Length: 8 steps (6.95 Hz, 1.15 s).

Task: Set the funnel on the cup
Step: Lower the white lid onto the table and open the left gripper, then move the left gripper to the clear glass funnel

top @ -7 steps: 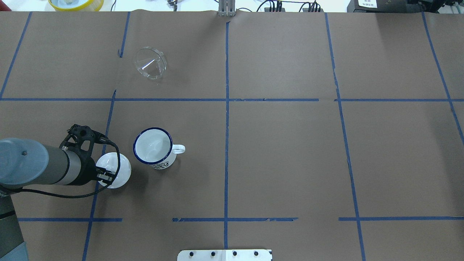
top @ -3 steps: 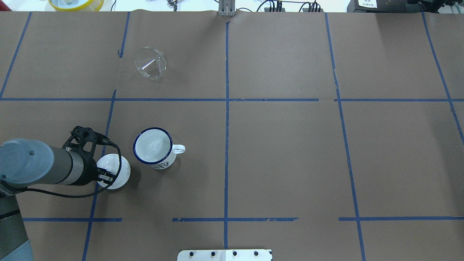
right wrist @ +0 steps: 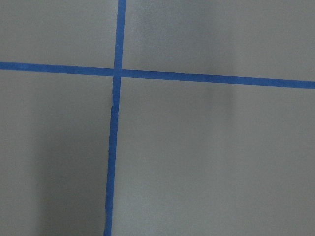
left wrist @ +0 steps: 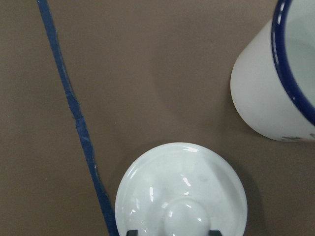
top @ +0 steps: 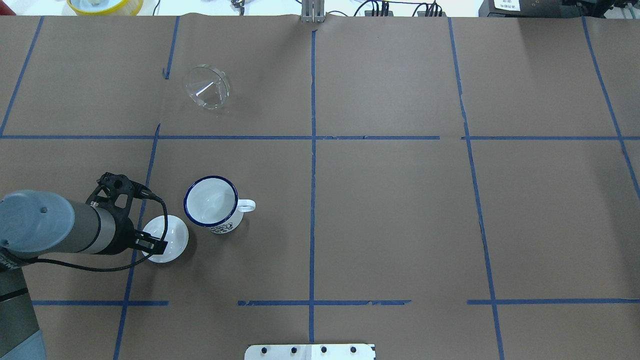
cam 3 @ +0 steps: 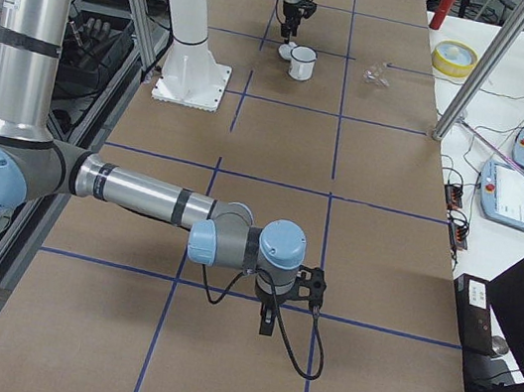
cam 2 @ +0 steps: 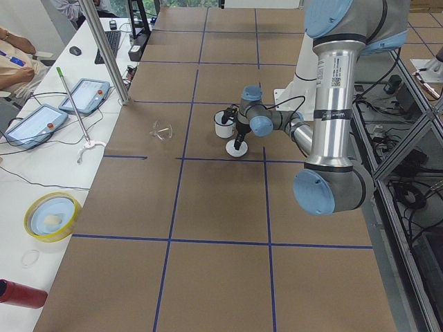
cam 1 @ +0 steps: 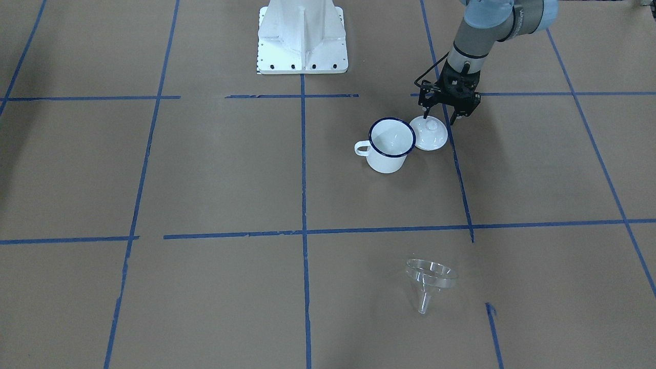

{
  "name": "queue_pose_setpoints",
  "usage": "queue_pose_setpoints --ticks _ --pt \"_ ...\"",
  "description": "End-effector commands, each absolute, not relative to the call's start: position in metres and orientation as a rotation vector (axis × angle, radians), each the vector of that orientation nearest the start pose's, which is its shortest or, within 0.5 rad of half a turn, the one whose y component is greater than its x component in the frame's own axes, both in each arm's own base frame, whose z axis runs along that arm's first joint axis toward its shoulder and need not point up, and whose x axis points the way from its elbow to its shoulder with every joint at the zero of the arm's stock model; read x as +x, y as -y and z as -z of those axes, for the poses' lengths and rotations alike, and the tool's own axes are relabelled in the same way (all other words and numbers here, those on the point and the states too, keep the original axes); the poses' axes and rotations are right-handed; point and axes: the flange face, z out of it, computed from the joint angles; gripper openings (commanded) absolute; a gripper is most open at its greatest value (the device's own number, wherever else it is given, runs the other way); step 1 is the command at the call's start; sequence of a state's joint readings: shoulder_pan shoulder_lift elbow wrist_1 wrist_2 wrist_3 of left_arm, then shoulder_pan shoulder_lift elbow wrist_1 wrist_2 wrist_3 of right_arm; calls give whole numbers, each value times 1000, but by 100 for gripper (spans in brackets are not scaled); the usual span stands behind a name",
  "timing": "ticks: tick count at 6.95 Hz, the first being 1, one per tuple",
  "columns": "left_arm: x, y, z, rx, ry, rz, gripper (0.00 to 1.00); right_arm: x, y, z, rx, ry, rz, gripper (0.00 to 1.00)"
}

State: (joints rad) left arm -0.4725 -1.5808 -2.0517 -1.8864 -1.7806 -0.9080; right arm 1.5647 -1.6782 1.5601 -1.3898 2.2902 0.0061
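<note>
My left gripper spread over lid, maybe not touching; cup just beside, funnel well apart toward far edge.

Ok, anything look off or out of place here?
The funnel lies tipped on its side, well away from the cup. The lid sits on the table just beside the cup, with the open left tool over it. Nothing looks spilled or damaged.

Clear funnel tipped on its side, well apart from the upright, empty blue-rimmed white cup
</note>
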Motion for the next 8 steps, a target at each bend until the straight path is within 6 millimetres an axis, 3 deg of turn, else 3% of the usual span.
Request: queue_pose_setpoints --ticks 1,2,3,5,6,7,8 --pt "366 342 -391 292 -792 -212 100 65 449 -700 56 720 23 100" --pt "327 393 -365 375 -811 -92 100 65 449 -700 56 720 23 100" --pt "294 433 -339 438 -837 23 100 65 449 -700 56 720 23 100" --pt "295 470 -303 412 -983 311 100 65 449 -700 56 720 23 100" --pt "303 483 -310 372 -1092 459 97 65 449 -700 56 720 23 100" --pt "325 505 -322 287 -1222 641 87 65 449 -700 56 720 23 100" --pt "355 545 -335 269 -1286 840 87 65 449 -700 56 720 23 100"
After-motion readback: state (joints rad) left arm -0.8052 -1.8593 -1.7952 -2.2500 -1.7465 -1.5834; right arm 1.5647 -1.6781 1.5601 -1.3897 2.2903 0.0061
